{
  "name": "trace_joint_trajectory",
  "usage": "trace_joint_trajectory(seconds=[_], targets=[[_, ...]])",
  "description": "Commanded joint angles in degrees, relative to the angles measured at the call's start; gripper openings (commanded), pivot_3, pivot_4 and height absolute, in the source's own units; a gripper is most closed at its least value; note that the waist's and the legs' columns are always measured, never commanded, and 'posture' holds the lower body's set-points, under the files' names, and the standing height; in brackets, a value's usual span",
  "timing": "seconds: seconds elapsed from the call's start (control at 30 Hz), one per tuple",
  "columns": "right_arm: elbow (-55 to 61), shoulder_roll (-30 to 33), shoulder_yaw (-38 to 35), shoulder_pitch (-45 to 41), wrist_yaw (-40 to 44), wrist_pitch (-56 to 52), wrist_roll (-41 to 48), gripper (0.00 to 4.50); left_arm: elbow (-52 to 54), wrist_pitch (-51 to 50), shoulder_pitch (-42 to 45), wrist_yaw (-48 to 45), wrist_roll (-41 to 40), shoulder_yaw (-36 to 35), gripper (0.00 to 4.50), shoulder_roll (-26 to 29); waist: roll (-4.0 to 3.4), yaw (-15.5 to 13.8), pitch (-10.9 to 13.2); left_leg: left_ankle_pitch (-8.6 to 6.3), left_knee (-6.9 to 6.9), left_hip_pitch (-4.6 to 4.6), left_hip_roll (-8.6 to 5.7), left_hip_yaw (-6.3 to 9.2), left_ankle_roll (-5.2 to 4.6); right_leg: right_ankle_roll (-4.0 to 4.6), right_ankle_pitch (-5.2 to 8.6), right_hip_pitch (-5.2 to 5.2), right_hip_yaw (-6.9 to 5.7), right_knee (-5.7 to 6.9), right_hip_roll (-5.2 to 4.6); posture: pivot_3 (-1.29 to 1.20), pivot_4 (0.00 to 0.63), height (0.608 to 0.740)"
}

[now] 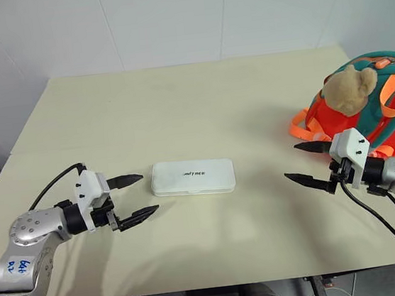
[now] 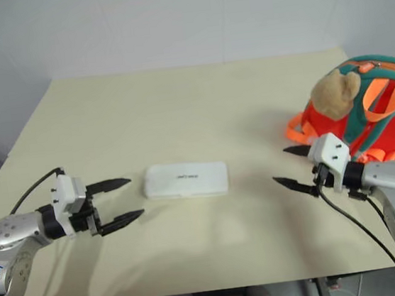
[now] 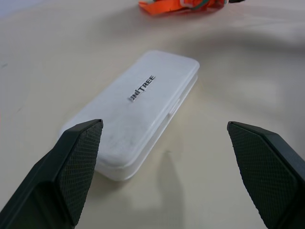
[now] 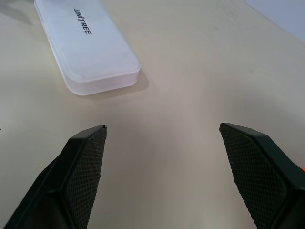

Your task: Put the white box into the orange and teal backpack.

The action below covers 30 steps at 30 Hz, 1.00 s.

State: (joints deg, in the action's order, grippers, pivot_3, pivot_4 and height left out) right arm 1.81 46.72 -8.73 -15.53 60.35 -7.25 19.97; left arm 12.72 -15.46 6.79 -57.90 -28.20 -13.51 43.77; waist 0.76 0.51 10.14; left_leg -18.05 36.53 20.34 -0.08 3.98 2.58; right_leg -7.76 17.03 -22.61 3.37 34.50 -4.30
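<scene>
The white box (image 1: 193,176) lies flat on the beige table (image 1: 193,105), near its front middle, with dark lettering on the lid. It also shows in the left wrist view, white box (image 3: 140,105), and in the right wrist view, white box (image 4: 86,45). My left gripper (image 1: 144,194) hovers open just left of the box, apart from it. My right gripper (image 1: 298,162) stands open to the right of the box, a hand's width away, empty. The orange and teal backpack (image 1: 375,110) sits at the table's right edge behind the right gripper, a tan plush bear (image 1: 348,88) on it.
Orange straps (image 1: 302,125) of the backpack trail onto the table toward the middle. A black cable (image 1: 377,220) hangs from the right wrist. White walls stand behind the table; its front edge runs close below both arms.
</scene>
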Motion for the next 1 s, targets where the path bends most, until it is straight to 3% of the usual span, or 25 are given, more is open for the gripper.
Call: trace_joint_trajectory(seconds=[0.03, 0.4, 0.43, 0.67, 1.0], targets=[[0.0, -1.7, 2.5, -1.9, -0.9, 1.5, -1.8, 3.92, -0.8, 2.2, -0.6, -0.2, -0.1, -3.3, 3.59, 1.1, 0.00, 0.0, 0.0, 0.00, -0.01, 0.00, 0.01, 0.00, 0.00, 0.00, 0.00, -0.01, 0.00, 0.01, 0.00, 0.00, 0.150, 0.740], [3.8, -7.0, 8.7, -5.5, -7.3, -3.1, -6.2, 0.11, -5.4, 3.8, -1.1, -0.5, 1.5, -5.9, 0.18, 3.1, -0.01, -0.3, 0.0, -0.01, -0.02, 0.05, -0.02, 0.02, 0.02, 0.01, 0.00, -0.07, -0.02, 0.00, -0.05, 0.00, 0.150, 0.740], [3.5, -7.1, 9.5, -5.8, -7.4, -4.1, -6.6, 0.13, -6.8, 4.5, -0.7, 0.7, 3.0, -5.5, 0.00, 2.9, -0.01, -0.3, 0.0, -0.01, -0.02, 0.06, -0.02, 0.03, 0.02, 0.01, 0.00, -0.07, -0.03, -0.02, -0.05, 0.00, 0.150, 0.740], [-0.8, -8.7, 14.0, -7.1, -9.9, -6.6, -11.3, 0.12, -15.2, 7.1, 3.6, 7.9, 11.8, -0.1, 0.00, 0.7, -0.01, -0.3, 0.0, 0.00, -0.03, 0.06, -0.04, 0.02, 0.02, 0.01, 0.00, -0.13, -0.04, 0.06, -0.04, 0.00, 0.150, 0.740], [-11.2, -15.4, 18.1, -11.4, -12.4, -4.2, -15.6, 0.12, -23.0, 7.7, 11.5, 12.8, 16.3, 7.4, 0.00, -7.3, 0.00, 0.1, 0.0, 0.01, -0.02, 0.10, -0.04, -0.05, 0.03, -0.01, -0.01, -0.23, -0.07, 0.38, -0.03, 0.00, 0.150, 0.740]])
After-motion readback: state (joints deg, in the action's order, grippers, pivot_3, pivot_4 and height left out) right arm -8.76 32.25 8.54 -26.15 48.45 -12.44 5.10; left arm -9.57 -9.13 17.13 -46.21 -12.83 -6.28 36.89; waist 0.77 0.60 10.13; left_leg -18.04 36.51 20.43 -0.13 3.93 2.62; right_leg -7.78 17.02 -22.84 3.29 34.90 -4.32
